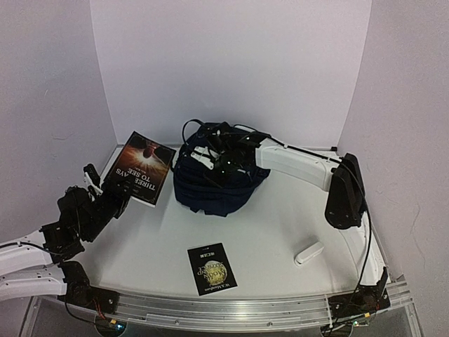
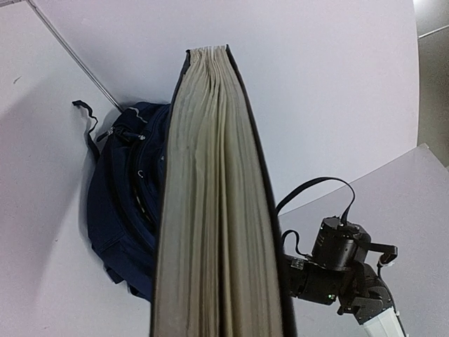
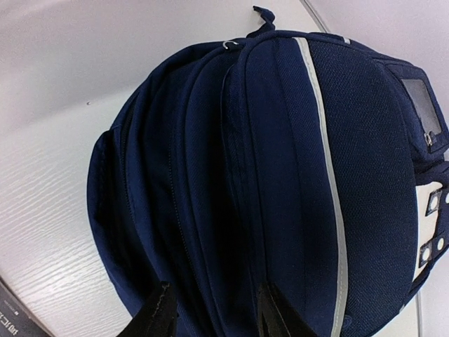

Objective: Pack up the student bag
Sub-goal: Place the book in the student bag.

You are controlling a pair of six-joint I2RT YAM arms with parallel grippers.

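Observation:
The student bag [image 1: 214,184], a dark navy backpack, lies at the back middle of the table. It fills the right wrist view [image 3: 280,175], with its white stripe [image 3: 324,161]. My right gripper [image 1: 222,159] is on top of the bag. Its fingers [image 3: 160,317] stand apart over the folds by the zip, and the gripper [image 3: 217,321] is open. My left gripper [image 1: 116,189] is shut on the lower edge of a large dark book [image 1: 142,167], held tilted above the table left of the bag. The book's page edge [image 2: 214,210] hides the left fingers.
A small black booklet [image 1: 212,268] lies at the front middle. A white oblong object [image 1: 309,253] lies at the front right. White walls close the table on three sides. The right arm [image 1: 302,163] spans the back right.

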